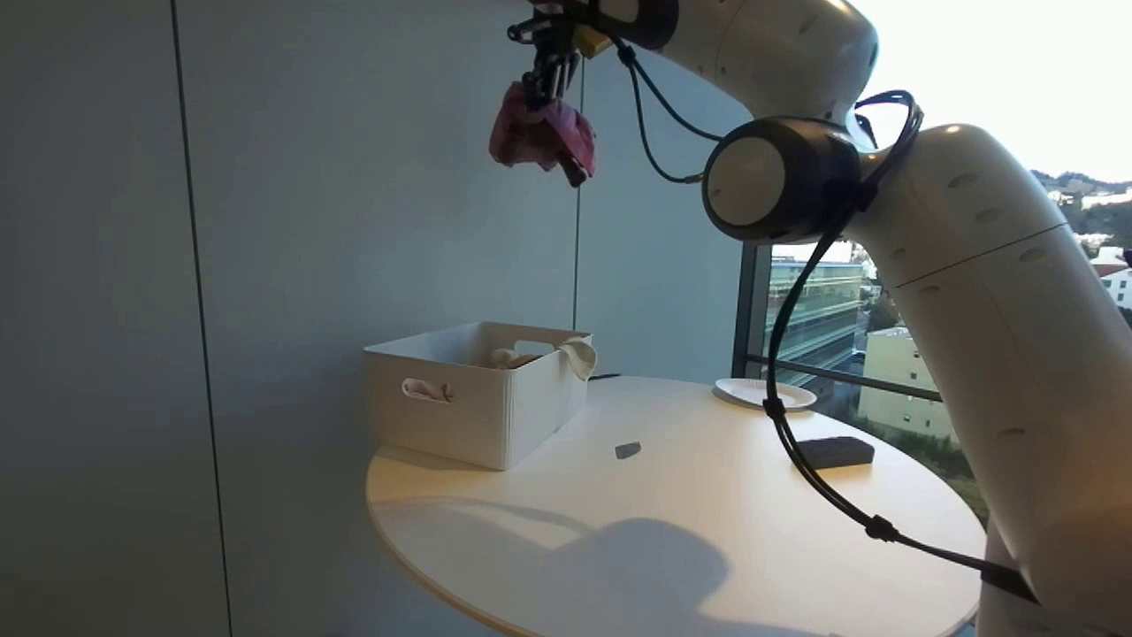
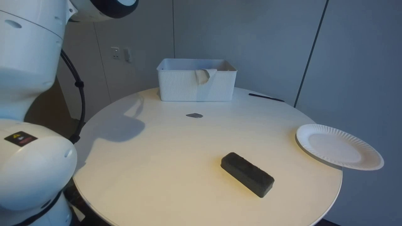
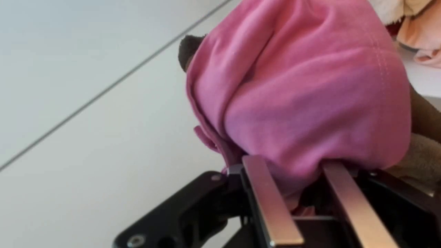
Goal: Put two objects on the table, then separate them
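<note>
The gripper (image 3: 293, 161) clamps pink cloth (image 3: 310, 86) higher than the box (image 2: 179, 88) on the far side of the counter (image 2: 157, 153), probably so it clears the rim (image 2: 177, 70).

In an exterior view, the table (image 2: 163, 163) gives passage near left and centre; the box (image 2: 182, 86) bars far centre, the block (image 2: 248, 174) near right, the plate (image 2: 336, 149) right, the arm (image 2: 28, 169) left

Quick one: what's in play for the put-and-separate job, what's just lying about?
Job:
end effector
pink cloth item in its grip
table
second object: can't tell which

Probably just lying about:
white bin
dark block
paper plate
thin black stick
grey patch
</note>
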Motion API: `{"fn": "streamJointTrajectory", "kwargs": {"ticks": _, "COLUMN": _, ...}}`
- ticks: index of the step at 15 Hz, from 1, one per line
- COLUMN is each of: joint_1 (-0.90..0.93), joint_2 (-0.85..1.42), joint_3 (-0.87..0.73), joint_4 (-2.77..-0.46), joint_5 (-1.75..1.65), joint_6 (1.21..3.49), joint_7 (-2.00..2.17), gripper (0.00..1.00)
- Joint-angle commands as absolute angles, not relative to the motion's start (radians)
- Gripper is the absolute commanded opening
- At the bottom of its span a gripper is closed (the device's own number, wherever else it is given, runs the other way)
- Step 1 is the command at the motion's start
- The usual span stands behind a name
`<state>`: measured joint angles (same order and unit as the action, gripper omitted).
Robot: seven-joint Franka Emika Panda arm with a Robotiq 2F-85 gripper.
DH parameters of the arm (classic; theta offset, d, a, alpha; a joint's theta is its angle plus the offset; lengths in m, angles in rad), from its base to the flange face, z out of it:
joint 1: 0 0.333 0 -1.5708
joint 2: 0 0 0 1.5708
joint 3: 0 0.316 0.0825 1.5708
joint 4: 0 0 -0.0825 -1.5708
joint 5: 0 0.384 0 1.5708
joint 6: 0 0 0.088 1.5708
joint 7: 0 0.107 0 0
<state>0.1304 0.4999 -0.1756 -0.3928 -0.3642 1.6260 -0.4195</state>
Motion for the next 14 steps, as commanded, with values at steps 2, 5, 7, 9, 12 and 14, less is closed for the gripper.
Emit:
{"fn": "streamJointTrajectory", "kwargs": {"ticks": 2, "joint_1": 0.09, "joint_2": 0.487, "joint_3": -0.214, "joint_4": -0.444, "joint_5": -0.407, "joint_6": 1.457, "joint_7": -0.316, "gripper": 0.09}}
{"fn": "streamJointTrajectory", "kwargs": {"ticks": 5, "joint_1": 0.055, "joint_2": 0.505, "joint_3": -0.216, "joint_4": -0.492, "joint_5": -0.404, "joint_6": 1.34, "joint_7": -0.234, "gripper": 0.07}}
{"fn": "streamJointTrajectory", "kwargs": {"ticks": 7, "joint_1": 0.022, "joint_2": 0.585, "joint_3": -0.217, "joint_4": -0.403, "joint_5": -0.397, "joint_6": 1.209, "joint_7": -0.197, "gripper": 0.07}}
{"fn": "streamJointTrajectory", "kwargs": {"ticks": 9, "joint_1": 0.005, "joint_2": 0.616, "joint_3": -0.22, "joint_4": -0.4, "joint_5": -0.394, "joint_6": 1.105, "joint_7": -0.14, "gripper": 0.07}}
{"fn": "streamJointTrajectory", "kwargs": {"ticks": 12, "joint_1": -0.023, "joint_2": 0.659, "joint_3": -0.222, "joint_4": -0.408, "joint_5": -0.38, "joint_6": 0.969, "joint_7": -0.037, "gripper": 0.07}}
{"fn": "streamJointTrajectory", "kwargs": {"ticks": 14, "joint_1": -0.042, "joint_2": 0.684, "joint_3": -0.218, "joint_4": -0.415, "joint_5": -0.36, "joint_6": 0.893, "joint_7": 0.049, "gripper": 0.44}}
